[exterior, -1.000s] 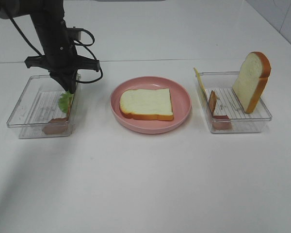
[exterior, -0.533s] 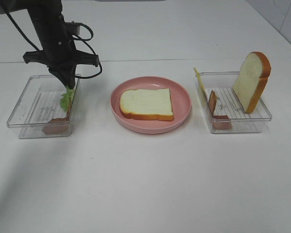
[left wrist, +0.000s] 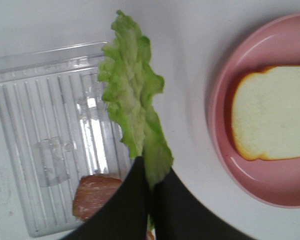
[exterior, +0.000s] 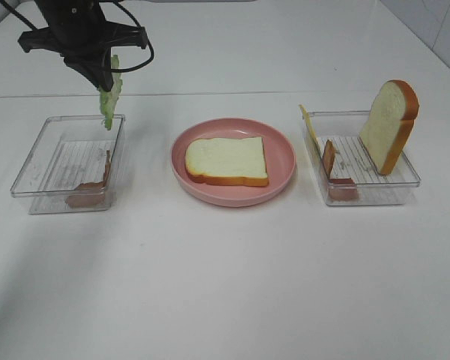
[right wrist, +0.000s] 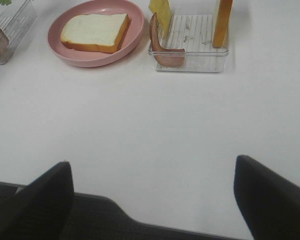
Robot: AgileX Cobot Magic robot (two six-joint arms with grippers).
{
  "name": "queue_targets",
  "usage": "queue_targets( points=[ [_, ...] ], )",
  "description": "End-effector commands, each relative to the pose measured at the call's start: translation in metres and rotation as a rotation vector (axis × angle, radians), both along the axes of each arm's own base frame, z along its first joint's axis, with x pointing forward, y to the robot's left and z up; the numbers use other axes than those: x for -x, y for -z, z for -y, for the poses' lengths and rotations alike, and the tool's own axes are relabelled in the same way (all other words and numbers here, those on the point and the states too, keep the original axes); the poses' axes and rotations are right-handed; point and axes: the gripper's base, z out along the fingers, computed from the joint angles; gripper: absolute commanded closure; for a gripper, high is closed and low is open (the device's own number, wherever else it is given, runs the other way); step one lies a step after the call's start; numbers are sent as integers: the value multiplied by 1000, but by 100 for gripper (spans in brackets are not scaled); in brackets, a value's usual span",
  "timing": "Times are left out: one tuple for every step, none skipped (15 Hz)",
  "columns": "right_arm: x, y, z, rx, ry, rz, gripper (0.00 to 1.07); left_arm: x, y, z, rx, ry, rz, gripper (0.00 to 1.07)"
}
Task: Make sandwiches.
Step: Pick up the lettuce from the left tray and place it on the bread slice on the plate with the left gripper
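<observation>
My left gripper [exterior: 102, 81] hangs above the back right corner of the left clear tray [exterior: 37, 169], shut on a green lettuce leaf [exterior: 109, 97] that dangles free of the tray. The left wrist view shows the lettuce [left wrist: 132, 100] pinched between the black fingers [left wrist: 130, 200], with a bacon strip [left wrist: 95, 197] lying in the tray below. One bread slice [exterior: 226, 160] lies flat on the pink plate [exterior: 285, 161]. My right gripper [right wrist: 151, 165] stands open over bare table, near the front edge, holding nothing; it is outside the exterior view.
The right clear tray [exterior: 405, 178] holds an upright bread slice [exterior: 390, 124], a yellow cheese square [exterior: 307, 124] leaning on its left wall and a bacon strip [exterior: 328, 157]. A bacon strip [exterior: 86, 196] lies in the left tray's front corner.
The left gripper has risen out of the left tray, lifting the lettuce leaf clear of it. The right gripper has stayed open.
</observation>
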Motion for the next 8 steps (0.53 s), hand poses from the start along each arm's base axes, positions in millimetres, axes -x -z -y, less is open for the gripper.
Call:
queue_targets(
  points=[
    [3,0,0,-3,-2,35,22,6,-14,14,105,34,12,107],
    [3,0,0,-3,-2,35,22,10,-15,28,145,73,18,107],
    [3,0,0,-3,-2,35,22,12,-16,40,165,93,27,107],
    [3,0,0,-3,-2,35,22,14,-16,47,174,106,34,107],
    [3,0,0,-3,-2,35,22,19,-17,61,198,135,43,107],
    [3,0,0,-3,-2,35,22,26,-18,83,233,192,58,107],
    [3,0,0,-3,-2,35,22,30,-15,99,254,215,67,107],
    [3,0,0,-3,-2,35,22,32,-14,104,266,221,72,107]
  ],
)
